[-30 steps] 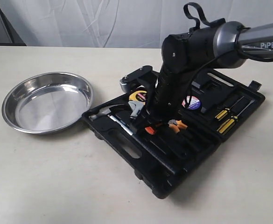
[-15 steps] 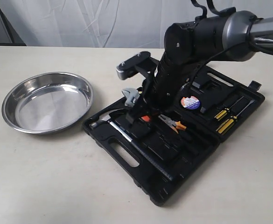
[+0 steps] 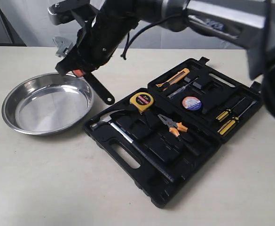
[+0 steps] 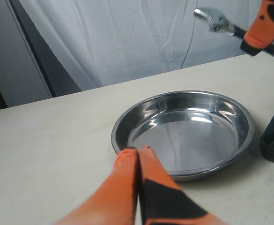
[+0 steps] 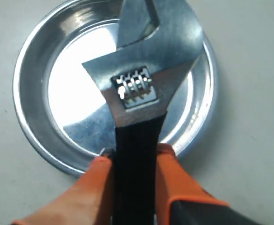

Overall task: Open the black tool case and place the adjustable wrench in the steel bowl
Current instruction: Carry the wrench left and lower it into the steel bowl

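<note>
— How will the adjustable wrench (image 5: 136, 89) handle?

— Stiff metal, no give, and I judge it head-heavy: the silver head outweighs the slim black handle. That handle looks smooth, so a loose pinch could let it swivel. The best hold is on the handle just below the head (where the weight sits).

— And where is it held?

— Roughly there. The right jaws pinch the black handle from both sides, orange pads tight against it, a little below the thumbwheel.

— Where is it relative to the steel bowl (image 3: 5, 110)?

— In the air above it. It hangs tilted, head high over the basin, tail sloping down past the rim on the side toward the black tool case (image 3: 146, 176), which lies open on the surface (image 3: 57, 183) just beside the bowl.

— The arm's pose?

— The right arm (image 3: 212, 14) stretches across the case to the bowl, wrist angled steeply downward.

— The other side?

— The left jaws are pressed together, empty, well above the height of the bowl's rim and pointing at it.
</note>
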{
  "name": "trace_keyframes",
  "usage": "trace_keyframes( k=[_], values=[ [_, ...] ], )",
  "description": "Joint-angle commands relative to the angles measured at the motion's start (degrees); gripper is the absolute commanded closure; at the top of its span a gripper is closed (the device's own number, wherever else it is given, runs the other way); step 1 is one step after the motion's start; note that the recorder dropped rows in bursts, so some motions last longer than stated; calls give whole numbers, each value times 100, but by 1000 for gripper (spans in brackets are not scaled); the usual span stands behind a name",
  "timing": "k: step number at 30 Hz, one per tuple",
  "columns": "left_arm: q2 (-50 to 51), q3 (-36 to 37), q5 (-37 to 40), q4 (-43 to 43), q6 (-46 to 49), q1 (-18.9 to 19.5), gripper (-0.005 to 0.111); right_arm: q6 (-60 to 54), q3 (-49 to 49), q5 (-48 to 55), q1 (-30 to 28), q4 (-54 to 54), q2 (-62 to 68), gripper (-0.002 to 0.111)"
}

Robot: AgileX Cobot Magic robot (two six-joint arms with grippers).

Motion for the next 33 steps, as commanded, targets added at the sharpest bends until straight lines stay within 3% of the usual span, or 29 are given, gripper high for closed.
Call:
trace_keyframes(
  k=[1, 7, 12, 33],
  values=[
    [-39, -11, -51, 3, -22, -4, 106, -390, -907, 24, 177, 629, 665, 109],
    [-39, -11, -51, 3, -22, -4, 106, -532, -1831, -694, 365, 825, 1383, 109],
    [-39, -11, -51, 3, -22, -4, 106, -674, -2029, -1295, 388, 893, 1753, 109],
    [-39, -11, -51, 3, -22, -4, 106, -613, -2029, -907, 373, 1068, 2526, 109]
  ],
)
